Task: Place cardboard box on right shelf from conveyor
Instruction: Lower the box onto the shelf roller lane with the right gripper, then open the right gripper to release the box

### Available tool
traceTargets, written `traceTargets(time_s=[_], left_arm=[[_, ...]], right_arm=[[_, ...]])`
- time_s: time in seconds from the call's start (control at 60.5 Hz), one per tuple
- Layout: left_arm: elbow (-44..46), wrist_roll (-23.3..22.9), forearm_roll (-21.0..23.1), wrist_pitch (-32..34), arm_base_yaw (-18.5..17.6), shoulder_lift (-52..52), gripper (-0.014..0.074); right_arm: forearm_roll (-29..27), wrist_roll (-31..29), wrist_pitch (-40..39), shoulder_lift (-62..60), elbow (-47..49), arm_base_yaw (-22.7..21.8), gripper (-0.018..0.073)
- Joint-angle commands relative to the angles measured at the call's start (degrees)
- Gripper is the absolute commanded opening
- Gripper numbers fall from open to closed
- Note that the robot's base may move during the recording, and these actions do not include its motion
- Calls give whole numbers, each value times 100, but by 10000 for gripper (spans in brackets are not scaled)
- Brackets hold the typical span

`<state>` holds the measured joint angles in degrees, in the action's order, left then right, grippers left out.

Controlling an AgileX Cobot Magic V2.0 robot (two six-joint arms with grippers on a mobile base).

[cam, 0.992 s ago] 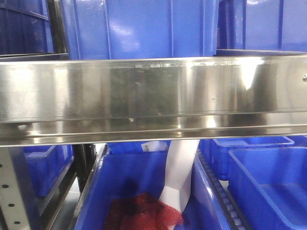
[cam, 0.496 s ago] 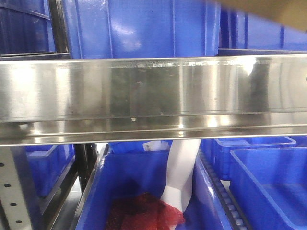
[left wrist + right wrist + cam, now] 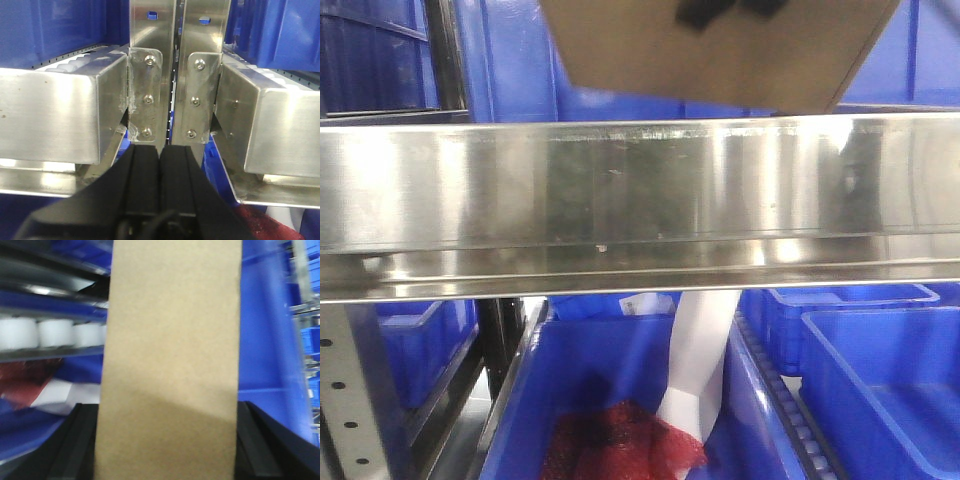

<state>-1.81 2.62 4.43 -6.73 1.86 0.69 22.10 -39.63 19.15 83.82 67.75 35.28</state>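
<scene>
From the front camera I see the right shelf's (image 3: pixel 640 200) shiny steel rail filling the middle of the view, with blue bins (image 3: pixel 620 60) behind and below it. The cardboard box (image 3: pixel 720 50) hangs above that rail, tilted, clear of the steel, in front of the upper bins. On the right wrist view the cardboard box sits squarely between the black fingers (image 3: pixel 75 445) of my right gripper (image 3: pixel 167 440), which is clamped on both its sides; white rollers (image 3: pixel 50 332) lie off to its left. My left gripper (image 3: pixel 160 165) has its jaws pressed together on nothing, facing the bolted steel uprights (image 3: pixel 172 75) just ahead
</scene>
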Motion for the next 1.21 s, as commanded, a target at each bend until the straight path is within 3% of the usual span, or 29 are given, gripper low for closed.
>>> traceTargets(time_s=[0.0, 0.182, 0.248, 0.314, 0.43, 0.711, 0.86, 1.058, 1.19], left_arm=[[-47, 1, 34, 484, -38, 83, -116], [-47, 1, 34, 484, -38, 83, -116], [-47, 1, 34, 484, -38, 83, -116], [-47, 1, 34, 484, -38, 83, -116], [-47, 1, 34, 484, -38, 83, -116], [-47, 1, 34, 484, -38, 83, -116], [-47, 1, 34, 484, -38, 83, -116], [-47, 1, 34, 484, -38, 83, -116], [-47, 1, 34, 484, -38, 83, -116]], right_arm=[[282, -61, -526, -36, 230, -7, 208], [313, -61, -549, 67, 230, -7, 211], [313, -26, -552, 67, 230, -7, 252], [313, 93, -552, 67, 230, -7, 349], [313, 387, -542, 67, 230, -7, 647], [197, 747, -380, -45, 230, 27, 619], [-271, 1099, -254, -252, 230, 75, 619], [-932, 1886, 67, -626, 230, 185, 617], [-1055, 3106, -101, -1085, -14, 228, 614]])
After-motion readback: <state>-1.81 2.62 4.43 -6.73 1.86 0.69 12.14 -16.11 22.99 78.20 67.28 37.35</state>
